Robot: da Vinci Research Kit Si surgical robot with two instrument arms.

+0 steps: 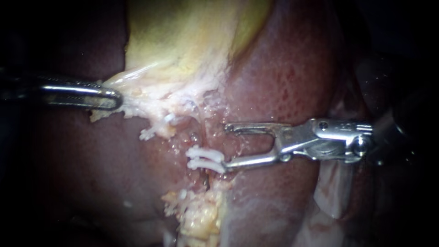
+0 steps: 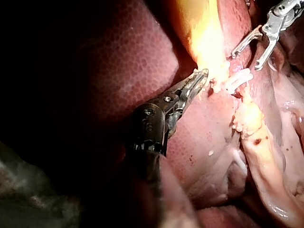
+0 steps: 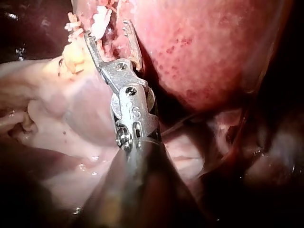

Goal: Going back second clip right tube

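Note:
Two white clips [image 1: 204, 158] sit side by side on a tube in the raw bed below the yellow gallbladder [image 1: 183, 45]. My right instrument [image 1: 225, 146] comes in from the right with its jaws open and empty; the lower jaw tip rests against the clips and the upper one hangs over the liver [image 1: 292, 68]. In the right wrist view its jaws [image 3: 107, 29] straddle the clips [image 3: 100, 21]. My left instrument [image 1: 109, 97] is shut on the gallbladder's pale lower edge, also seen in the left wrist view [image 2: 203, 73], where the clips [image 2: 237, 80] lie just beyond it.
Another white clip [image 1: 148, 133] sits on frayed tissue to the left of the pair. A lump of yellowish fat [image 1: 201, 215] lies below the clips. Pale loose tissue [image 1: 334, 192] hangs under my right instrument's shaft.

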